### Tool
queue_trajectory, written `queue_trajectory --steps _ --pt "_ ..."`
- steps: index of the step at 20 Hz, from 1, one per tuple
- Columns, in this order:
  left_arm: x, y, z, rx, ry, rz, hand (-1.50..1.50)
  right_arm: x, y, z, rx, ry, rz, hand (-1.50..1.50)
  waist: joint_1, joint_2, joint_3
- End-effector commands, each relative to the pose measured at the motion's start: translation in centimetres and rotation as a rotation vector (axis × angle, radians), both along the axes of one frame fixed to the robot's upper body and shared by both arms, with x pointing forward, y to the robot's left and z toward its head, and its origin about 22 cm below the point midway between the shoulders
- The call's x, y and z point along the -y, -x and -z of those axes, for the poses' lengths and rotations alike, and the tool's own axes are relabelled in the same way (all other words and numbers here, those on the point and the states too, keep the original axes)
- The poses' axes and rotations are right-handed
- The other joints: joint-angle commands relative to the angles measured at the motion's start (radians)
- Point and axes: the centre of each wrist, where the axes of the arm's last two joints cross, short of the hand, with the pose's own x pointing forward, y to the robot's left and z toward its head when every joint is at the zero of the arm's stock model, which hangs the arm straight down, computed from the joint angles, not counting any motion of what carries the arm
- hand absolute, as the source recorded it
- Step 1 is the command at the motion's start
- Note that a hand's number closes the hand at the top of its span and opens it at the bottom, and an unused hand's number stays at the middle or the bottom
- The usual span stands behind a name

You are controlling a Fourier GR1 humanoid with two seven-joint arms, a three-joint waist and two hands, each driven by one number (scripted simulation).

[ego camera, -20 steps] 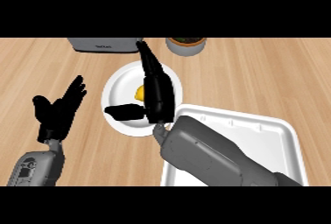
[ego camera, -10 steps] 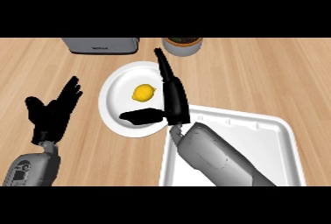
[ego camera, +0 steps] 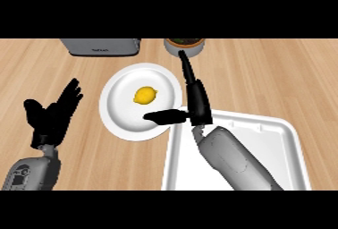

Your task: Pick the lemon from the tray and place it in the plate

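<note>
A yellow lemon lies near the middle of the round white plate, with nothing touching it. My right hand hangs over the plate's right rim, open, with its fingers straight and pointing away from me and its thumb stretched left over the plate. It holds nothing. The white tray sits to the right of the plate, under my right forearm. My left hand rests open at the left, fingers up, apart from the plate.
A grey appliance stands at the back behind the plate. A round container with a dark top sits at the back, just beyond my right fingertips. Bare wooden counter shows at the right and left.
My right hand has drawn back to the right, off the lemon and toward the tray, leaving the lemon uncovered on the plate. The left hand has barely moved.
</note>
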Motion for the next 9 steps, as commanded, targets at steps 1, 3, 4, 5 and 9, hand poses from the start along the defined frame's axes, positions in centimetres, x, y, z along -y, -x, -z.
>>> queue_trajectory --steps 1,3,4,5,9 --pt "0.3 1.6 -1.9 -0.004 -0.006 0.019 0.00 2.8 0.3 2.0 -0.031 0.020 0.011 -1.50 0.003 -0.002 0.000" --pt "0.0 0.6 0.8 -0.005 0.002 -0.001 0.00 3.7 -0.5 0.9 -0.009 0.037 0.023 -1.50 -0.001 0.000 0.000" --pt "0.4 0.3 0.2 0.005 -0.008 0.001 0.00 2.1 -0.4 0.0 -0.022 0.046 0.034 -1.50 -0.001 0.000 0.000" --pt "-1.0 1.4 1.6 0.006 -0.003 -0.008 0.00 2.9 1.1 1.6 -0.033 0.086 0.032 -1.50 -0.003 -0.001 0.000" --pt "-0.3 -0.1 0.1 0.025 -0.009 -0.003 0.00 4.1 -0.7 1.0 -0.054 0.088 0.018 -1.50 -0.002 0.000 0.000"
